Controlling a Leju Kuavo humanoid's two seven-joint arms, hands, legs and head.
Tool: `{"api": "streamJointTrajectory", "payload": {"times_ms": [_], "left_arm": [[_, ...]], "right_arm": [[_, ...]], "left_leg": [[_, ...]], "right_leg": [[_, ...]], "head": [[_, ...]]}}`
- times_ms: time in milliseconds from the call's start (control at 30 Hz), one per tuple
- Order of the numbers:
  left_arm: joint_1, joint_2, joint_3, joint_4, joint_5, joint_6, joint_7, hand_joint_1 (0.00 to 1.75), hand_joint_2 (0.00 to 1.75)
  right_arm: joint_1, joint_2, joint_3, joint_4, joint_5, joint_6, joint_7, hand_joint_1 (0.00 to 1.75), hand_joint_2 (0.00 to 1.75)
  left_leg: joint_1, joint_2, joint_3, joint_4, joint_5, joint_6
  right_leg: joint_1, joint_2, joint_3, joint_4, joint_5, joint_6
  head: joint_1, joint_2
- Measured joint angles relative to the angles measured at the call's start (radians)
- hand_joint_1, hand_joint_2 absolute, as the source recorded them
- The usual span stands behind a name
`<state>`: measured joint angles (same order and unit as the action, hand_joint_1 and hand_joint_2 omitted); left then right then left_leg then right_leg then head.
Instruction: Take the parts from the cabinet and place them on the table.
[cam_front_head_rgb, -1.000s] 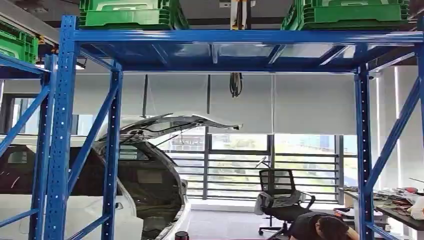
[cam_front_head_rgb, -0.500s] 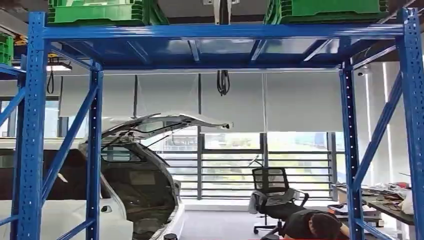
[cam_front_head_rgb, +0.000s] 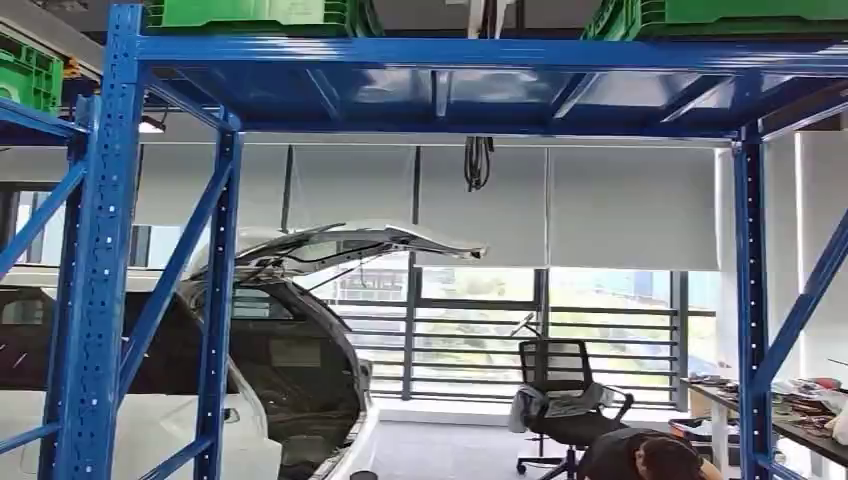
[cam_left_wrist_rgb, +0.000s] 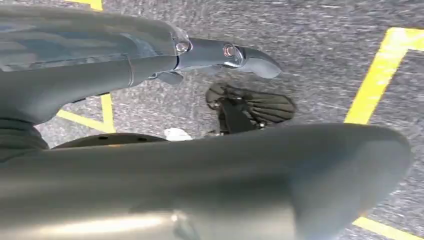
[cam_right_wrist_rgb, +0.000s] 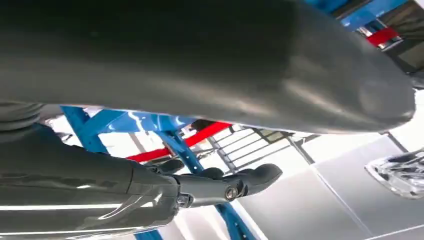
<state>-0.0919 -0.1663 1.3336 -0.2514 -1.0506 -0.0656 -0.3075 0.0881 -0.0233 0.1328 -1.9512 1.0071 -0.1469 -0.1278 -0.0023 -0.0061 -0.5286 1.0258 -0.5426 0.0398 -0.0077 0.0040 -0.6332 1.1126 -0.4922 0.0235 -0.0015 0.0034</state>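
My left hand (cam_left_wrist_rgb: 220, 125) and right hand (cam_right_wrist_rgb: 215, 100) hold nothing, smooth grey fingers apart; perforated blue steel rack (cam_front_head_rgb: 100, 250) ahead.

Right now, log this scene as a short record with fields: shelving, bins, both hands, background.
shelving: blue rack straight ahead, top shelf overhead
bins: green crates on the top shelf
left robot hand: hangs over grey floor with yellow lines, holds nothing, fingers apart
right robot hand: holds nothing, blue rack beams behind it
background: white car with hatch raised, office chair, person bent low
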Motion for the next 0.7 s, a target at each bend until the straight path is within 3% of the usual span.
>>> {"api": "streamJointTrajectory", "payload": {"times_ms": [33, 67, 167, 233, 300, 367, 400, 433, 533, 567, 600, 633, 700], "left_arm": [[0.0, 0.0, 0.0, 0.0, 0.0, 0.0, 0.0, 0.0, 0.0], [-0.002, -0.003, 0.0, 0.001, 0.0, 0.0, 0.0, 0.0, 0.0], [-0.002, -0.003, 0.0, 0.002, -0.002, 0.0, -0.001, 0.0, 0.0], [-0.006, -0.002, 0.0, 0.002, -0.005, 0.0, -0.002, 0.0, 0.0], [-0.008, -0.002, 0.0, 0.001, -0.006, 0.0, -0.003, 0.0, 0.0], [-0.003, -0.002, 0.0, 0.001, -0.009, -0.001, -0.003, 0.0, 0.0], [0.0, -0.002, 0.0, 0.001, -0.01, -0.001, -0.004, 0.0, 0.0], [0.001, -0.002, 0.0, 0.001, -0.011, 0.0, -0.005, 0.0, 0.0], [0.002, 0.002, 0.0, 0.001, -0.018, -0.001, -0.007, 0.0, 0.0], [0.002, 0.002, 0.0, 0.002, -0.018, -0.002, -0.008, 0.0, 0.0], [0.0, 0.002, -0.001, 0.002, -0.018, -0.003, -0.011, 0.0, 0.0], [-0.001, 0.002, -0.001, 0.002, -0.018, -0.005, -0.01, 0.0, 0.0], [0.003, 0.004, -0.002, 0.002, -0.021, -0.005, -0.011, 0.0, 0.0]], "right_arm": [[0.0, -0.002, 0.0, 0.0, -0.002, 0.001, -0.001, 0.0, 0.0], [0.001, -0.004, 0.0, 0.002, -0.007, 0.003, -0.002, 0.0, 0.0], [0.002, -0.006, 0.0, 0.0, -0.019, 0.004, -0.006, 0.0, 0.0], [0.002, -0.006, 0.0, -0.002, -0.021, 0.003, -0.01, 0.0, 0.0], [0.0, -0.006, 0.0, -0.003, -0.024, 0.003, -0.013, 0.0, 0.0], [0.002, -0.006, 0.0, -0.002, -0.06, 0.004, -0.036, 0.0, 0.0], [0.003, -0.006, 0.0, -0.002, -0.093, 0.011, -0.051, 0.0, 0.0], [0.004, -0.006, 0.0, -0.002, -0.121, 0.013, -0.067, 0.0, 0.0], [0.006, -0.008, 0.001, 0.0, -0.226, 0.062, -0.118, 0.0, 0.0], [0.009, -0.013, 0.0, 0.002, -0.237, 0.057, -0.142, 0.0, 0.0], [0.01, -0.02, 0.0, 0.002, -0.246, 0.051, -0.169, 0.0, 0.0], [0.013, -0.026, 0.0, 0.002, -0.256, 0.05, -0.192, 0.0, 0.0], [0.022, -0.039, -0.002, 0.002, -0.257, 0.042, -0.23, 0.0, 0.0]], "left_leg": [[0.0, 0.0, 0.008, -0.002, -0.007, -0.002], [-0.004, 0.001, 0.008, -0.001, -0.011, -0.008], [0.003, 0.005, 0.007, -0.011, -0.013, -0.022], [-0.001, 0.004, 0.014, -0.005, -0.026, -0.031], [0.005, 0.004, -0.046, 0.107, -0.077, -0.042], [0.015, 0.004, -0.142, 0.264, -0.124, -0.054], [0.019, 0.004, -0.166, 0.291, -0.114, -0.058], [0.022, 0.004, -0.168, 0.272, -0.081, -0.063], [0.032, 0.005, -0.088, 0.041, 0.08, -0.072], [0.025, 0.003, -0.077, 0.041, 0.06, -0.071], [0.024, 0.003, -0.066, 0.013, 0.045, -0.054], [0.021, 0.002, -0.07, 0.019, 0.043, -0.044], [0.02, 0.001, -0.065, 0.015, 0.039, -0.03]], "right_leg": [[0.007, -0.001, 0.024, -0.051, 0.013, -0.015], [0.01, -0.005, 0.026, -0.057, 0.009, -0.02], [0.016, 0.0, 0.032, -0.079, -0.003, -0.027], [0.004, 0.0, 0.053, -0.108, 0.001, -0.03], [-0.002, -0.003, 0.064, -0.114, -0.004, -0.036], [-0.002, -0.003, 0.073, -0.113, -0.014, -0.037], [-0.003, -0.002, 0.08, -0.113, -0.019, -0.036], [-0.005, 0.0, 0.089, -0.113, -0.026, -0.033], [-0.015, 0.002, 0.126, -0.11, -0.055, -0.015], [-0.01, 0.003, 0.13, -0.109, -0.062, -0.005], [-0.009, 0.004, 0.127, -0.104, -0.066, 0.002], [-0.01, 0.003, 0.128, -0.109, -0.065, 0.004], [-0.013, 0.001, 0.137, -0.117, -0.07, 0.016]], "head": [[0.0, 0.0], [0.0, 0.0], [0.0, 0.0], [0.0, 0.0], [0.001, 0.0], [0.0, 0.0], [0.001, 0.0], [0.0, 0.0], [0.0, 0.0], [0.0, 0.0], [0.0, 0.0], [0.0, 0.0], [0.0, 0.0]]}}
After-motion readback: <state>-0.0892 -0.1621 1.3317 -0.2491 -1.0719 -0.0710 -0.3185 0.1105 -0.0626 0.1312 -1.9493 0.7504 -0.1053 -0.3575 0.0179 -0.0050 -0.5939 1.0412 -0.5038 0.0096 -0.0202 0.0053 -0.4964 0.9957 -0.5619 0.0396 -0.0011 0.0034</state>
